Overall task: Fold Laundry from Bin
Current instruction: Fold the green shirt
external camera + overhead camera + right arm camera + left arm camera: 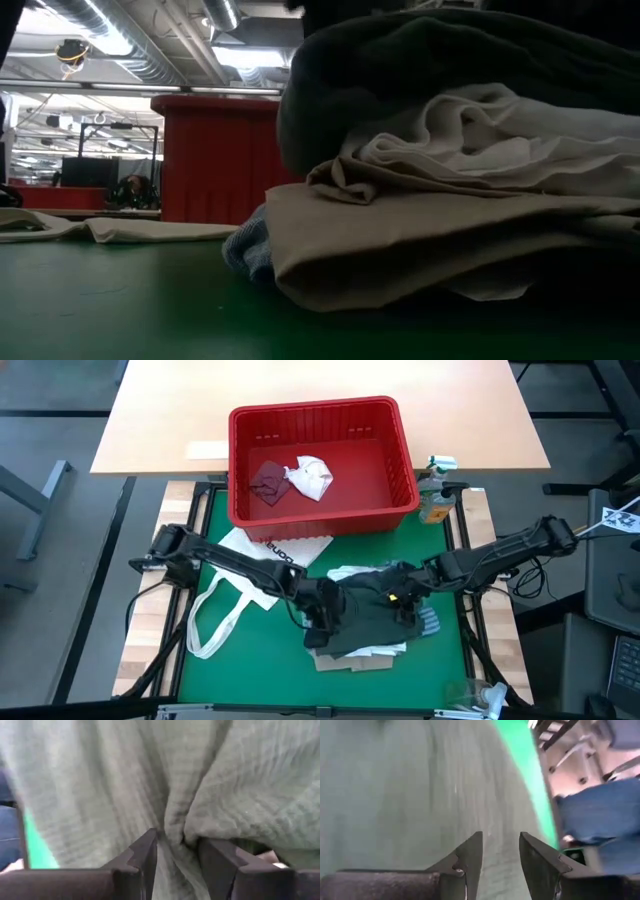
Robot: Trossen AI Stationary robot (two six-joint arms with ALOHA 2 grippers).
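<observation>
Your right gripper point(176, 851) is pinched on a raised fold of the dark green-grey top point(240, 785); the right wrist view shows the ribbed cloth bunched between both fingers. Your left gripper point(500, 852) rests over the same top with its fingers a narrow gap apart. The left wrist view shows cloth beneath that gap, but no cloth is caught.

In the high view, both grippers meet at the middle of the green mat point(250, 650), left gripper point(320, 618) on the left edge of the top point(372, 610), right gripper point(408, 598) on its right part.

The top lies uppermost on a stack. The low view shows the layers: the dark top point(450, 70) above a white shirt point(480, 140), a tan shirt point(400, 240) under that, and blue cloth point(245, 255) at the stack's base.

The high view alone shows the inside of the red bin point(400, 480), far of the stack: a maroon piece point(268, 482) and a white piece point(312, 475) lie on its floor. A white tote bag point(265, 555) lies left of the stack; its black lettering is not legible. A bottle point(435, 500) stands just right of the bin; its label cannot be read.
</observation>
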